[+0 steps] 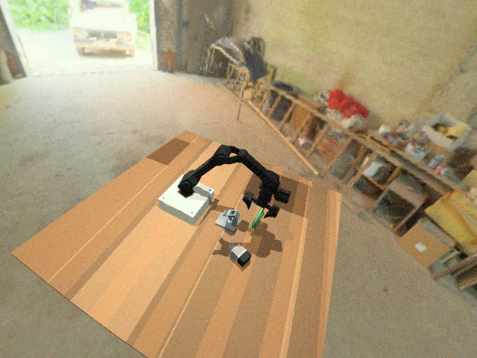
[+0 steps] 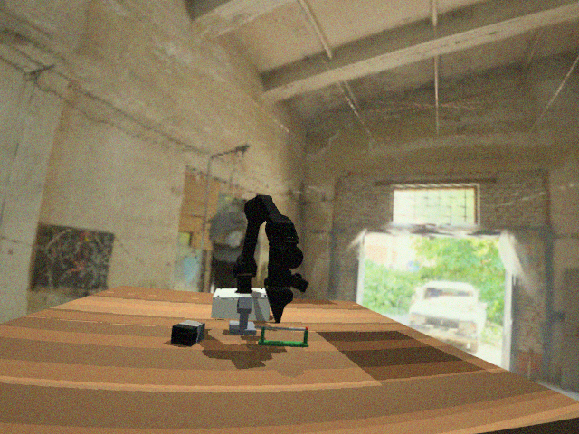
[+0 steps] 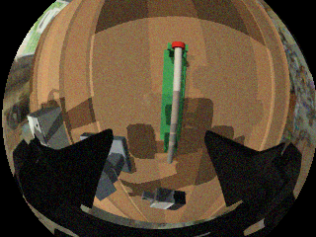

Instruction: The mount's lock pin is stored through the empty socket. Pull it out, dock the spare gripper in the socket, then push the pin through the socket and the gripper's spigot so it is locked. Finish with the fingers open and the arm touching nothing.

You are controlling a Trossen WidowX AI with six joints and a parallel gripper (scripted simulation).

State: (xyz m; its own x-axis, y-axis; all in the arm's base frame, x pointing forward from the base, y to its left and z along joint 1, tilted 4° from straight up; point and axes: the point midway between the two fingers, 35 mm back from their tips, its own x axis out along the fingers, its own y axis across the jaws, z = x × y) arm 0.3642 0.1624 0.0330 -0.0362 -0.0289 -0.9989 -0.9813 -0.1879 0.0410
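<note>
My gripper (image 1: 260,206) (image 2: 278,320) (image 3: 160,134) is open and empty, above the green cradle (image 1: 258,219) (image 2: 282,344) (image 3: 166,111). The lock pin (image 2: 285,328) (image 3: 177,84), grey with a red head, lies across the cradle's uprights; its plain end sticks out past the cradle, and its head is at the far end in the wrist view. The grey-blue mount (image 1: 227,222) (image 2: 242,328) stands beside the cradle, its raised socket (image 1: 232,212) having a square opening with no pin seen in it. The spare gripper (image 1: 240,253) (image 2: 187,333) (image 3: 165,198), light grey with a black end, lies on the table apart from the mount.
The arm's white base box (image 1: 185,208) (image 2: 224,306) (image 3: 49,123) stands behind the mount. The mount is close to one side of my open fingers in the wrist view. The striped wooden table (image 1: 127,277) (image 2: 117,369) carries everything, with arm shadows around the cradle.
</note>
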